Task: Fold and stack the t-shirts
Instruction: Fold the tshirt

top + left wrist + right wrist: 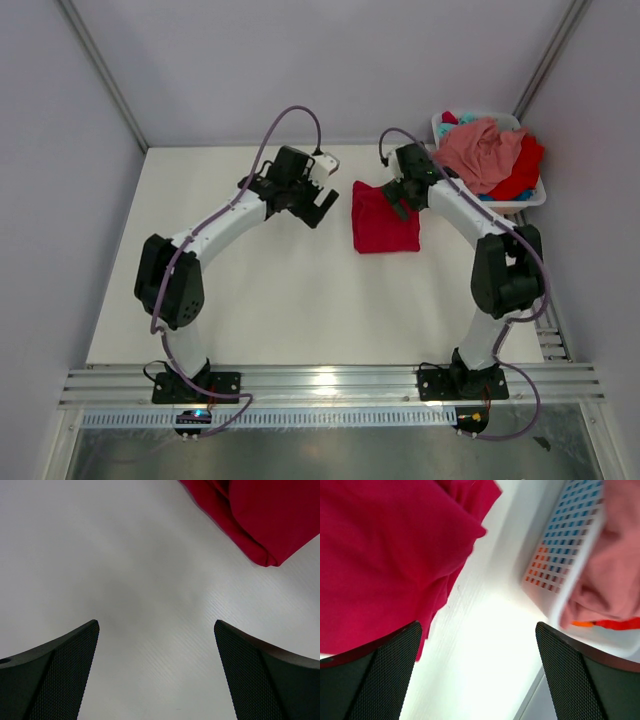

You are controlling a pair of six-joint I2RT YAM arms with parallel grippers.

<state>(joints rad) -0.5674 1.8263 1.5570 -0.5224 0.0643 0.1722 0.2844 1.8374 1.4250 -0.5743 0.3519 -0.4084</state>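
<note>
A folded red t-shirt (384, 218) lies flat on the white table, between the two arms. In the left wrist view one corner of this red t-shirt (260, 515) shows at the top right. In the right wrist view the red t-shirt (385, 555) fills the left side. More t-shirts are heaped in the white basket (534, 197) at the back right: a salmon pink one (482, 150) on top, a red one (520, 170) under it, a bit of teal (466, 122). My left gripper (322, 208) is open above bare table, left of the folded shirt. At the shirt's right edge my right gripper (398, 198) is open and holds nothing.
The basket's lattice wall (560, 545) stands close to the right gripper's right side, with pink cloth (615, 565) hanging over its rim. Grey walls close in the table at the back and both sides. An aluminium rail (330, 385) runs along the near edge.
</note>
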